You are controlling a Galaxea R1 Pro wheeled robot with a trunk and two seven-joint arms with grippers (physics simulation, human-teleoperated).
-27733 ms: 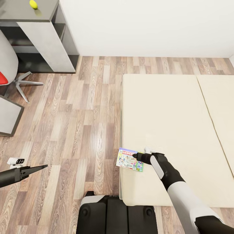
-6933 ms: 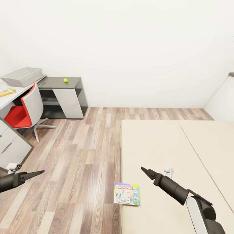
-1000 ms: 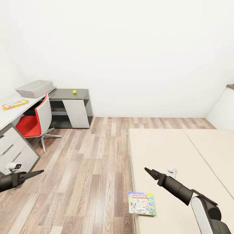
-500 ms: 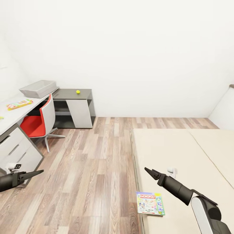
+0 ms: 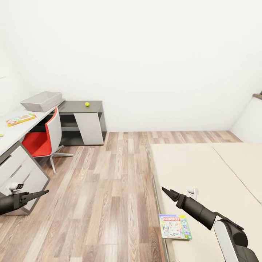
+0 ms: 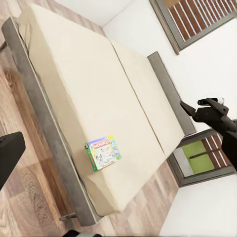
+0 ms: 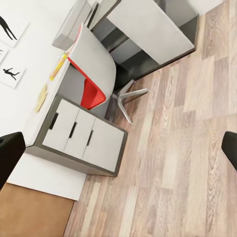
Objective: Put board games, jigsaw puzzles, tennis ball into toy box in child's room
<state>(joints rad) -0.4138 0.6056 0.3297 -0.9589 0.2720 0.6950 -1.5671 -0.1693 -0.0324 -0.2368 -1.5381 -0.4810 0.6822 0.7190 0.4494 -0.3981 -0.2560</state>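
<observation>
Monopoly board game (image 5: pixel 175 226), its white-green lid bright with cartoon print, lies flat at the near left corner of the bed (image 5: pixel 203 171), just inside the mattress edge and touching neither arm. Right end effector (image 5: pixel 164 190) hangs above the mattress beyond the box, its dark fingers spread wide open and holding nothing. Left end effector (image 5: pixel 44 192) hovers over the wood floor (image 5: pixel 109 189) beside the white drawers, likewise spread open and empty. Across the room, the grey toy box (image 5: pixel 42 100) sits at the far end of the white counter (image 5: pixel 14 127), a second flat colourful game (image 5: pixel 20 118) lies on the counter's near stretch, and the tennis ball (image 5: pixel 87 104) rests on the lower dark-grey section. A red-seated chair (image 5: pixel 45 136) is tucked against the counter. Compared with half a second ago, the near end of the bed has slid slightly right in the head view as the camera moved; the Monopoly box keeps its corner of the bed.
</observation>
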